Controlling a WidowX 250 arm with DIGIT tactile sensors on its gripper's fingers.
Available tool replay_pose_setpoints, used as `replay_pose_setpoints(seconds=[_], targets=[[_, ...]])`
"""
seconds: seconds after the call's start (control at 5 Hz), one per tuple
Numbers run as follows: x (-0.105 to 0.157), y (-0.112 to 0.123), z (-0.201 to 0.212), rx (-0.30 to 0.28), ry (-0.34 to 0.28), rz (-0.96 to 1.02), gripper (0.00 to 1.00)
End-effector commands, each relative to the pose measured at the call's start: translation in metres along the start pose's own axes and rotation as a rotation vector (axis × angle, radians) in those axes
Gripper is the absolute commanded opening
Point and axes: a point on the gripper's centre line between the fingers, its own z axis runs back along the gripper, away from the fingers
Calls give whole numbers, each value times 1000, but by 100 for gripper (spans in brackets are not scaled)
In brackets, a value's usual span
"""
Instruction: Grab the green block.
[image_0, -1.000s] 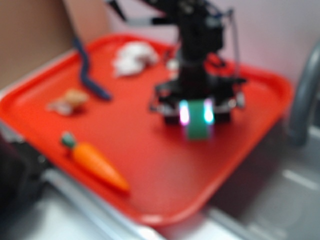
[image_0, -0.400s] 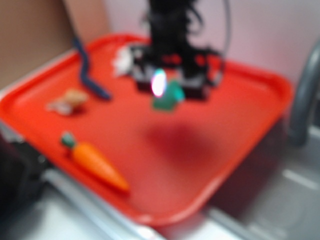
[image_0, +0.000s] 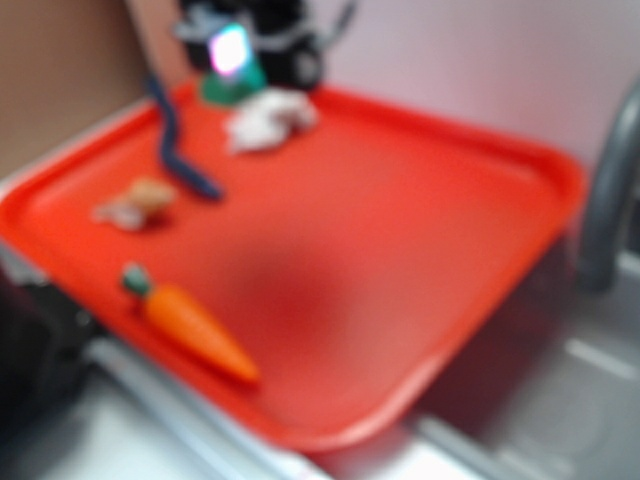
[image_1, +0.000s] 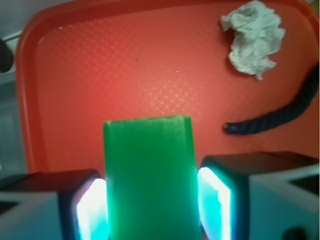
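Observation:
The green block (image_1: 148, 175) is a flat matte green rectangle held between my two lit fingers (image_1: 92, 207) in the wrist view, lifted well above the red tray (image_1: 100, 75). My gripper (image_1: 152, 207) is shut on it. In the exterior view, which is blurred, the gripper (image_0: 240, 55) hangs high over the tray's far left corner, and the green block (image_0: 232, 88) shows just under its glowing pad.
On the red tray (image_0: 450, 250) lie a crumpled white paper wad (image_0: 268, 118), a dark blue cord (image_0: 175, 140), a small tan object (image_0: 140, 200) and an orange toy carrot (image_0: 190, 325). The wad (image_1: 254, 37) and cord (image_1: 280, 115) also show in the wrist view. A grey post (image_0: 610, 200) stands at right.
My gripper has risen from the tray's middle and swung up and to the far left, carrying the green block with it. The other things have not moved.

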Motion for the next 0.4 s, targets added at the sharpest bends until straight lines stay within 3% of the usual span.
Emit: replay_pose_setpoints(seconds=[0.0,0.2], targets=[[-8,24,37,-69,-118,-104,0],[-9,25,33,-42,-58,-61,0]])
